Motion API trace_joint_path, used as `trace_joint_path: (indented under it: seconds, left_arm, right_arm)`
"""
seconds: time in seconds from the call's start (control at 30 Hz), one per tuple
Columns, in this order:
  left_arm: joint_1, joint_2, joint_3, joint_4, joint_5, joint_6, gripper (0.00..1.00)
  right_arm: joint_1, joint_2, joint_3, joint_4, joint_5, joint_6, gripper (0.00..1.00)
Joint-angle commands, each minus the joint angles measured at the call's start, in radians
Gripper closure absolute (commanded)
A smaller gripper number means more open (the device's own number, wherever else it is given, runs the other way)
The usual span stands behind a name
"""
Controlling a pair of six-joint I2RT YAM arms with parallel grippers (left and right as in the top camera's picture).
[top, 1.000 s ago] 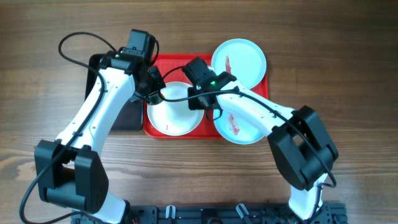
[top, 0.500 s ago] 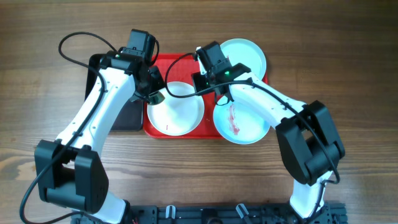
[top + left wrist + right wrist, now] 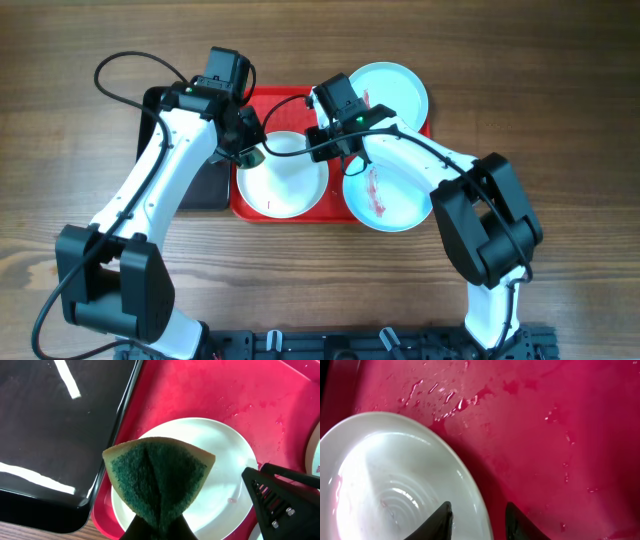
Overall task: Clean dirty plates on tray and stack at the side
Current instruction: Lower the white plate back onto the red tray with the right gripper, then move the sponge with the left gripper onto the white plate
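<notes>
A white plate (image 3: 282, 180) lies on the left half of the red tray (image 3: 285, 103). Two pale blue plates with red smears sit on the right, one at the back (image 3: 395, 100) and one at the front (image 3: 400, 205). My left gripper (image 3: 245, 150) is shut on a folded green sponge (image 3: 159, 477), held just over the white plate (image 3: 227, 475) at its left rim. My right gripper (image 3: 480, 522) is open, its fingers either side of the white plate's (image 3: 385, 485) rim over the wet tray (image 3: 555, 435). It is at the plate's back right edge in the overhead view (image 3: 318, 138).
A smaller black tray (image 3: 205, 188) lies against the red tray's left side, also in the left wrist view (image 3: 50, 425). The right gripper's fingers (image 3: 280, 502) show at the left wrist view's right edge. Wooden table (image 3: 560, 120) surrounds both trays.
My right arm has swung toward the back of the tray, uncovering the front blue plate, and settled at the white plate's back right rim. The left arm and sponge have not moved.
</notes>
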Motion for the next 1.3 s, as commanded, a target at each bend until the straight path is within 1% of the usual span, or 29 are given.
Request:
trace_joint_path:
  seconds: [0.0,0.1,0.23,0.37,0.57,0.77,0.9,1.07,1.27]
  left_arm:
    - [0.003,-0.005,-0.002,0.0,0.011,0.016,0.96]
    - [0.003,-0.005,-0.002,0.0,0.012,0.016,0.96]
    - [0.003,-0.006,-0.002,0.0,0.012,0.016,0.96]
    - [0.003,-0.005,-0.002,0.001,0.011,0.016,0.96]
    - [0.003,-0.005,-0.002,0.006,0.012,0.015,0.96]
    - [0.003,-0.005,-0.002,0.006,0.012,0.015,0.96]
    - [0.003,-0.005,-0.002,0.006,0.012,0.015,0.96]
    - [0.003,-0.003,-0.011,0.032,0.012,0.015,0.96]
    - [-0.008,0.032,-0.103,0.219,0.012,0.015,0.96]
  right_arm:
    - [0.002,0.036,0.003,0.003,0.027,0.056,0.67]
    - [0.002,0.041,0.003,-0.01,0.027,0.103,0.7]
    - [0.003,0.041,0.003,-0.027,0.027,0.123,0.72]
    - [0.003,0.042,0.003,-0.056,0.024,0.154,0.78]
    - [0.004,0.042,0.003,-0.095,0.045,0.234,0.95]
    - [-0.015,0.041,0.003,-0.111,0.153,0.425,0.96]
    - [-0.052,0.041,0.003,-0.126,0.167,0.495,0.96]
    - [-0.081,0.041,0.003,-0.126,0.155,0.507,0.96]
    - [-0.081,0.041,0.003,-0.125,0.134,0.498,0.96]
